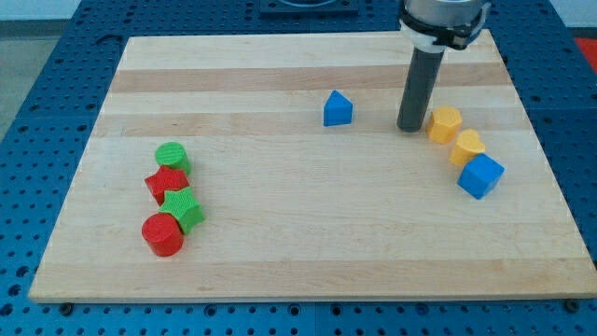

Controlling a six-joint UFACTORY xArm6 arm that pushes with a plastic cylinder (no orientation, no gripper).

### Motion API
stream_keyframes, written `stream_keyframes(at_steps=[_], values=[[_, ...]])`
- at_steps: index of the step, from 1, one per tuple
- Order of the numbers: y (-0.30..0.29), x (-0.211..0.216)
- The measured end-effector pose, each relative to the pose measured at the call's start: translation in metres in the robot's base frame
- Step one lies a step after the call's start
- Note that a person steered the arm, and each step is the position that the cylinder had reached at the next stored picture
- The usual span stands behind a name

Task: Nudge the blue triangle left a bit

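Observation:
The blue triangle (pixel 338 109) lies on the wooden board (pixel 308 233), a little above the middle. My tip (pixel 410 127) rests on the board to the triangle's right, with a clear gap between them. The tip stands close beside a yellow hexagon block (pixel 445 123) on its right; I cannot tell if they touch.
A second yellow block (pixel 467 147) and a blue cube (pixel 480 175) lie below the yellow hexagon at the view's right. At the left stand a green cylinder (pixel 172 156), a red star (pixel 166 183), a green star (pixel 185 207) and a red cylinder (pixel 162 234).

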State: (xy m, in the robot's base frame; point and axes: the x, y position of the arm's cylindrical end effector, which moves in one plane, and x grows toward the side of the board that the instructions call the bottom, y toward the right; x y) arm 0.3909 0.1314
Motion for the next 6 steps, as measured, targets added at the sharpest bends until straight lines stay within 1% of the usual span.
stream_keyframes(at_steps=[1, 2, 4, 5, 6], values=[[0.008, -0.007], [0.024, -0.003], [0.031, -0.001], [0.016, -0.003], [-0.039, 0.011]])
